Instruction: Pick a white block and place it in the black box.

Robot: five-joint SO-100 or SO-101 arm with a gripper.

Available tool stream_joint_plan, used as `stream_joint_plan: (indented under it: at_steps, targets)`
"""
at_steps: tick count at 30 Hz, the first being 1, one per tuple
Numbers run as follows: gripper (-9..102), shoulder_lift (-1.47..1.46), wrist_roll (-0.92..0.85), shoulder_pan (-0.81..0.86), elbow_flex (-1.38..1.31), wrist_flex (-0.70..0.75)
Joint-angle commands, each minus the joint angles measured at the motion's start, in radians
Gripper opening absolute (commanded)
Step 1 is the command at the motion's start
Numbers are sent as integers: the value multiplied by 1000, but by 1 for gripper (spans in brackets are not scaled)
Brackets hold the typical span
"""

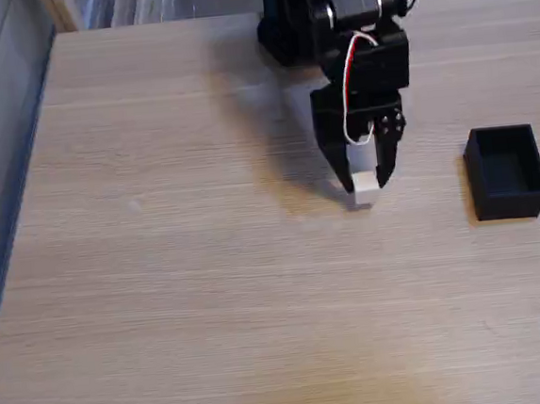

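In the fixed view, the tool (367, 182) points down at the wooden counter (212, 292), its two fingers closed against the sides of the white block (365, 185). The block sits low between the fingertips, at or just above the counter surface. The black box (507, 172) stands open-topped, well apart to the right.

Gripper (365, 186) pointed down at tabletop, fingers seemingly closed.
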Motion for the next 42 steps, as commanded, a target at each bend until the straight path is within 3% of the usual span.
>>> stream_joint_plan:
  at_steps: [1, 6, 14, 22, 29, 42]
  targets:
    - [0, 199, -11, -84, 81, -2]
    - [0, 313, 31, -236, 87, 40]
    - [0, 221, 100, -374, -106, 107]
    - [0, 21, 156, -414, -336, 173]
    - [1, -130, 258, -463, -537, 318]
    - [3, -184, 273, -499, -565, 313]
